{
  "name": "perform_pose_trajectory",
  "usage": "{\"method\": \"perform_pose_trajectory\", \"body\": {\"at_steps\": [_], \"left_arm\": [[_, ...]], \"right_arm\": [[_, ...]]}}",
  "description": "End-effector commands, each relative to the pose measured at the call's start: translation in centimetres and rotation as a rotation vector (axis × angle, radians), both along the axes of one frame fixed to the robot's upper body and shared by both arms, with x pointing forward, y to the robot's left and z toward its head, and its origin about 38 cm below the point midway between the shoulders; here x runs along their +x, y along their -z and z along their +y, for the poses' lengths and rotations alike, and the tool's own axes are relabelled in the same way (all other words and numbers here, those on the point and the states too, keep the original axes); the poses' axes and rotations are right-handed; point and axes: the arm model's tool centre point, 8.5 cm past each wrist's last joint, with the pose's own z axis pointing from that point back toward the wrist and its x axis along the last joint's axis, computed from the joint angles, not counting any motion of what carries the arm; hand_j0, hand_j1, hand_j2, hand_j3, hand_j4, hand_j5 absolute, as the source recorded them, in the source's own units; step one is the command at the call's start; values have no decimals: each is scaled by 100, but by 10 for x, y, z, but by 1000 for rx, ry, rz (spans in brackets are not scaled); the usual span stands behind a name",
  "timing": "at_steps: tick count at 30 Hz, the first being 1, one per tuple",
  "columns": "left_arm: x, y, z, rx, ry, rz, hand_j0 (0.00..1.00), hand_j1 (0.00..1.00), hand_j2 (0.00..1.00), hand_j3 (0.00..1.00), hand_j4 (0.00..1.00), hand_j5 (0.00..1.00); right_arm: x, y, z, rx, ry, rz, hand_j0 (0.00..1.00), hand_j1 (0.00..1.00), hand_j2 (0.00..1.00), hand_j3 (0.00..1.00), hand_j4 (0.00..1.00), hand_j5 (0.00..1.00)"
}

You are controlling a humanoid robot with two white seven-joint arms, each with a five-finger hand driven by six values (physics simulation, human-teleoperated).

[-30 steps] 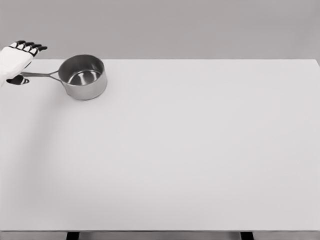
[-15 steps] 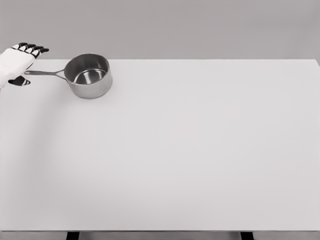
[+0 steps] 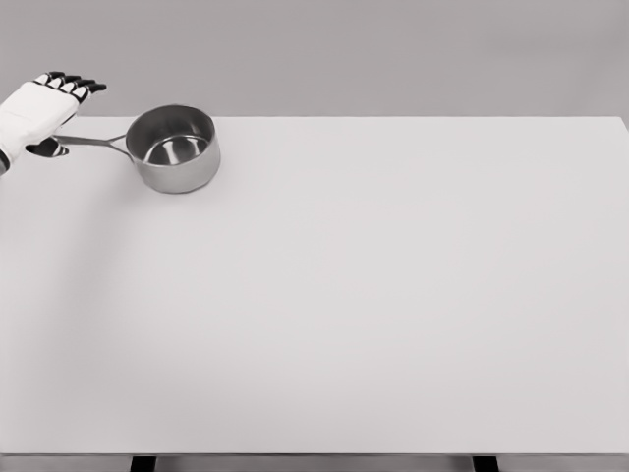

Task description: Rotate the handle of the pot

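Shiny steel saucepan sits at far-left of white table, thin handle pointing left. White left hand at handle tip, fingers extended; grasp unclear.

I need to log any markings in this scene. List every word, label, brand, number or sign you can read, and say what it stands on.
None: no readable text shows anywhere in the head view.
Pot: plain metal, no brand or stamp visible.
Pot handle: bare.
Left hand: white with dark fingertips, no lettering.
Table: plain white surface, no marks.
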Motion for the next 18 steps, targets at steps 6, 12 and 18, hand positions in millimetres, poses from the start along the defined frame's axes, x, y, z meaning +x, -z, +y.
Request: {"method": "perform_pose_trajectory", "body": {"at_steps": [6,12,18], "left_arm": [[3,-3,-2,5,5,0,100,100,100,100,100,100],[2,-1,-6,5,19,0,100,100,100,100,100,100],[-2,-12,-15,19,57,-52,100,100,100,100,100,100]], "right_arm": [[0,0,0,0,1,0,100,100,100,100,100,100],[0,0,0,0,1,0,100,100,100,100,100,100],[-1,0,0,-1,1,0,100,100,100,100,100,100]]}}
